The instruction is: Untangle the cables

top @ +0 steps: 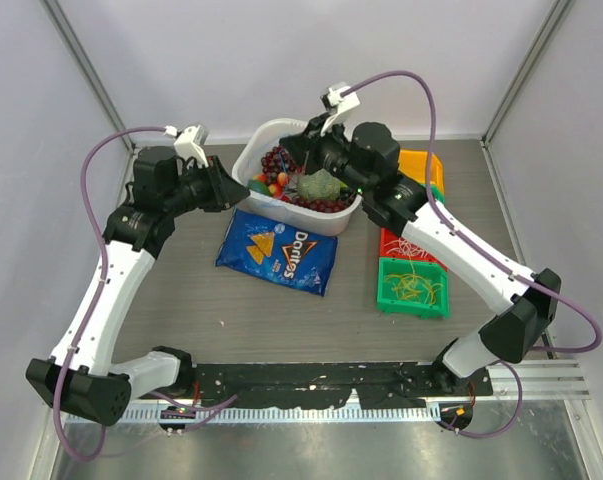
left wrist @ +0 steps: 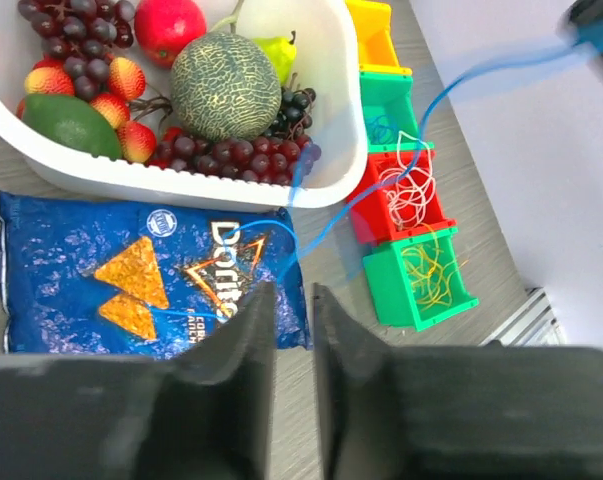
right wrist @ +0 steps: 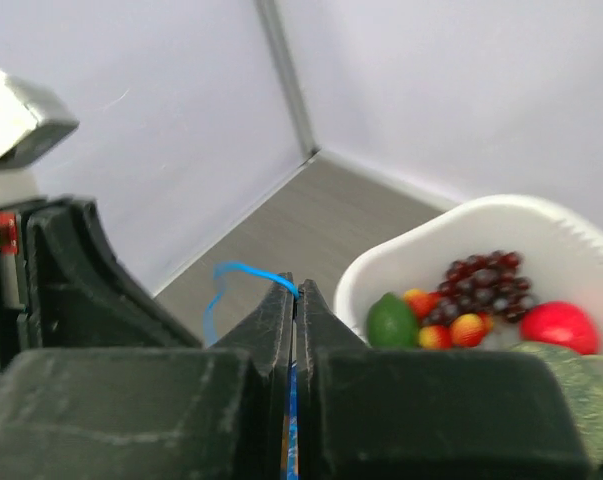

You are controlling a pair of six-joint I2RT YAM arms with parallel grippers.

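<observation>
Left gripper (left wrist: 293, 292) fingers fill my wrist view, jaws a narrow slit apart. The blue cable (left wrist: 451, 85) runs down over the Doritos bag (left wrist: 81, 250) to their tips; I can't tell if it's caught. Right gripper (right wrist: 294, 288) is clamped tight on that blue cable, up beside the white fruit tub (right wrist: 541, 225). White cable (left wrist: 409, 190) lies in the red bin (left wrist: 366, 228), yellow cable (left wrist: 428, 272) in the green bin (left wrist: 389, 290).

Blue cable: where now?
The blue cable is pinched in the right hand, running past the red bin onto the Doritos bag in left wrist view.
</observation>
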